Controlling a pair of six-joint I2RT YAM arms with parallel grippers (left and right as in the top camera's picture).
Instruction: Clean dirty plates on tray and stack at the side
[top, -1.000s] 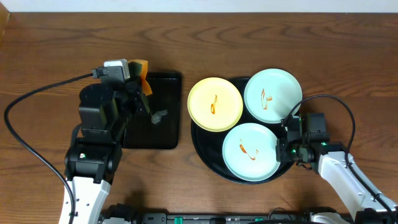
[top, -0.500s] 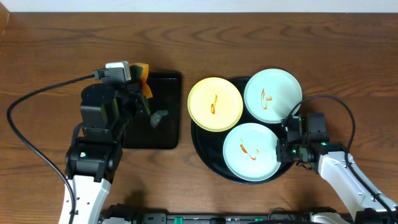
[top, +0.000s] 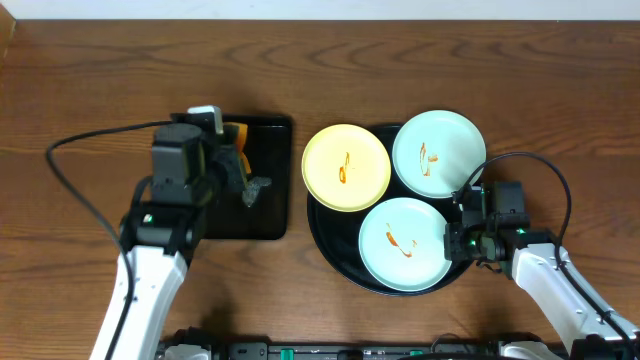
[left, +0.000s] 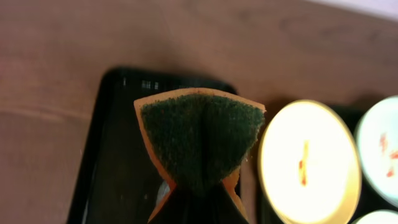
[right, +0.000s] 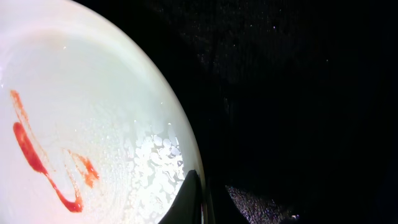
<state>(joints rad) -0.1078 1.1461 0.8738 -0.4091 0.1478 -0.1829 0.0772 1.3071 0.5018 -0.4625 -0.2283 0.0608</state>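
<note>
Three dirty plates lie on the round black tray: a pale yellow plate at the left, a mint-blue plate at the back right and a mint-blue plate at the front, each with orange-brown squiggles. My left gripper is shut on an orange sponge with a green scouring face and holds it above the rectangular tray, left of the yellow plate. My right gripper is closed on the front plate's right rim, one finger on top of it.
A rectangular black tray lies left of the round tray, with a small grey object on it. Bare wooden table surrounds both trays. A black cable loops from each arm.
My left arm has turned and come down with the sponge, still above the rectangular tray. The right arm and the plates have not moved.
</note>
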